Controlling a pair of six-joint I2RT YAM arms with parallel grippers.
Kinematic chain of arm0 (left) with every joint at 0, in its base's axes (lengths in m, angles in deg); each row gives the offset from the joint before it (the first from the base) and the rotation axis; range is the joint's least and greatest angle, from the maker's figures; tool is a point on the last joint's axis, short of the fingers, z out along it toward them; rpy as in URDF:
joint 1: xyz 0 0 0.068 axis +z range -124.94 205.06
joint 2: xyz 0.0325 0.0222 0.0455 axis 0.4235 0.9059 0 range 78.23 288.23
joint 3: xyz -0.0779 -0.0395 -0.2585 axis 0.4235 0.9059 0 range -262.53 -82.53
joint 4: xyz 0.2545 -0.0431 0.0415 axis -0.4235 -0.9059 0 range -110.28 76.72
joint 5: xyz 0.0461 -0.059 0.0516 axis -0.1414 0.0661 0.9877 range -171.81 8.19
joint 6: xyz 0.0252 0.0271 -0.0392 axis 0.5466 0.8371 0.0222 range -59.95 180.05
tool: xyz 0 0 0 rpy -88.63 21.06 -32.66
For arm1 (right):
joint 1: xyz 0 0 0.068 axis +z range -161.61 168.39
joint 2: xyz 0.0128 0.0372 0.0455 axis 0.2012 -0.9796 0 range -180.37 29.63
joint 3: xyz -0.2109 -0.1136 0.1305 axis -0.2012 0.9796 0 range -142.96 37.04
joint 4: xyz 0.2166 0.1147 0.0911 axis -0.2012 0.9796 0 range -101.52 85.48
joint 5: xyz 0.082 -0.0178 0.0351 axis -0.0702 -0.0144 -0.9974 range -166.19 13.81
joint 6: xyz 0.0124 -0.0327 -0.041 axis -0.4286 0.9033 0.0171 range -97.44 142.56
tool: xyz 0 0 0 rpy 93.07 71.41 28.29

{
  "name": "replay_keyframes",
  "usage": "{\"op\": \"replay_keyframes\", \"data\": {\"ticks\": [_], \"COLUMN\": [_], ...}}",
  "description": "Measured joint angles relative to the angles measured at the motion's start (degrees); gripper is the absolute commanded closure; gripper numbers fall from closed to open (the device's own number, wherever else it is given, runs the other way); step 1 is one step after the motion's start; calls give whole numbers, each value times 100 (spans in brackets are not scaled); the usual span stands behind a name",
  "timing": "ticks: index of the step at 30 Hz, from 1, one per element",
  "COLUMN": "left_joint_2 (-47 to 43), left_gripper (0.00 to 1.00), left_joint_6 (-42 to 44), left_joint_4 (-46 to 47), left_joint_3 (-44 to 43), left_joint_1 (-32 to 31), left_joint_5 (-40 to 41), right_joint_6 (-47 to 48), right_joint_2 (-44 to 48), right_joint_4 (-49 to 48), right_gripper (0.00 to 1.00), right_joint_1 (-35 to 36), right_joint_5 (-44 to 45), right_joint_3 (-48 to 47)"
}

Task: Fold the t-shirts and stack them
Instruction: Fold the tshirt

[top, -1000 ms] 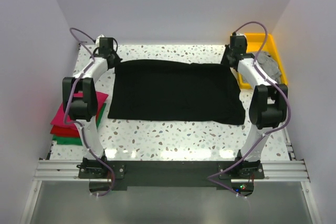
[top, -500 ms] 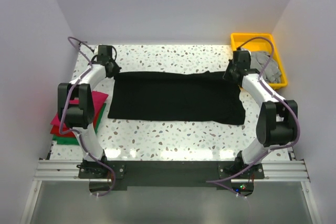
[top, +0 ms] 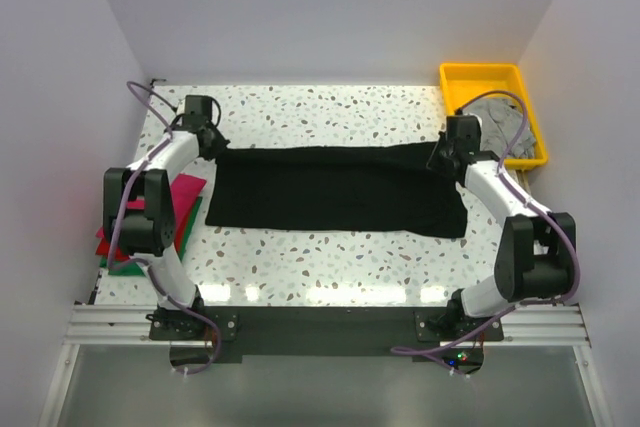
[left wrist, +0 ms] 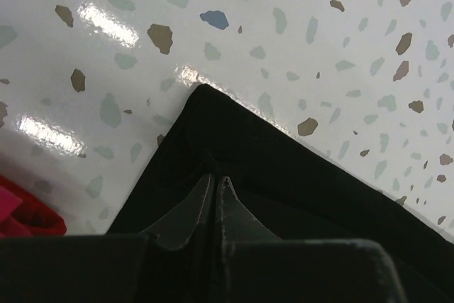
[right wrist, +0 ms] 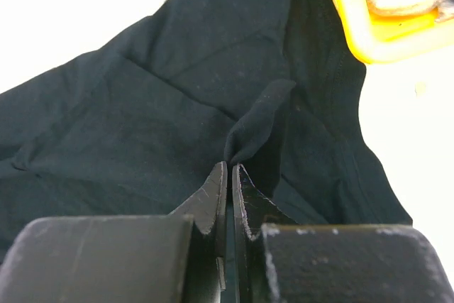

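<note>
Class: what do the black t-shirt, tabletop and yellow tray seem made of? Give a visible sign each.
The black t-shirt looks like soft matte cloth: it creases and folds. The tabletop is glossy and speckled, terrazzo-like: glare shows. The yellow tray is probably moulded plastic: smooth, rigid walls.

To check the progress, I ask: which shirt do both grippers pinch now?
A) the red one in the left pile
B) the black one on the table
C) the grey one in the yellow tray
B: left gripper and right gripper are each shut on the black shirt.
</note>
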Motion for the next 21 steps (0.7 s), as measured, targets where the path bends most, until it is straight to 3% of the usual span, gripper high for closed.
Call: {"op": "replay_keyframes", "data": {"ticks": [21], "left_joint_2": [-555], "left_gripper": [100], "left_joint_6": [-79], "left_joint_4": [-131], "left_joint_3": [570], "left_joint_1": [0], "left_joint_5": [28], "right_joint_6": [-273], "right_joint_2": [695], "right_joint_4": [-70], "right_gripper": [100], "right_joint_1": [0], "right_joint_5": [-323], "right_joint_3": [708]}}
